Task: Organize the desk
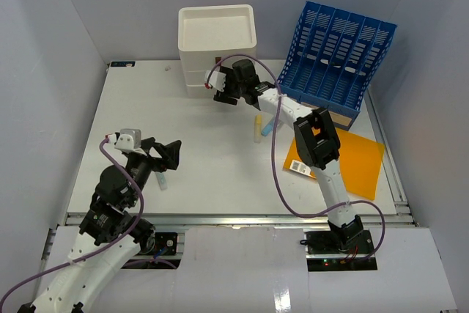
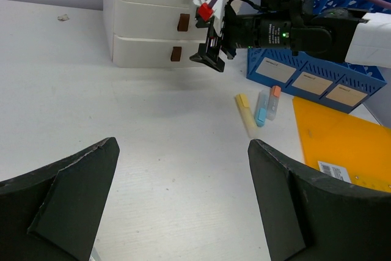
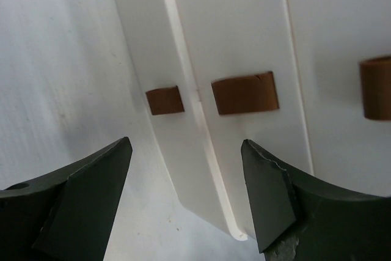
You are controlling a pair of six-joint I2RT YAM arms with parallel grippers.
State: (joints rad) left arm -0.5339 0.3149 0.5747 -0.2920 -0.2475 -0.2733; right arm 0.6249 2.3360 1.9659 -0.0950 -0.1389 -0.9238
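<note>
The white desk (image 1: 220, 174) carries a white three-drawer box (image 1: 217, 34) at the back. My right gripper (image 1: 222, 93) hovers just in front of that box, jaws open with nothing between them. In the right wrist view the right gripper (image 3: 186, 145) faces the drawer fronts (image 3: 244, 29), close to the brown handles (image 3: 244, 93). My left gripper (image 1: 173, 155) stands wide open and empty over the left part of the desk. The left wrist view shows the left gripper (image 2: 183, 145) above bare desk (image 2: 171, 169). A yellow marker (image 2: 245, 113), a blue marker (image 2: 262, 109) and an orange-capped marker (image 2: 274, 101) lie mid-desk.
A blue file rack (image 1: 337, 53) stands at the back right. An orange folder (image 1: 359, 159) with a barcode label lies flat at the right, partly under the right arm. A small pale pen-like object (image 1: 160, 181) lies beside the left gripper. Grey walls close in the desk.
</note>
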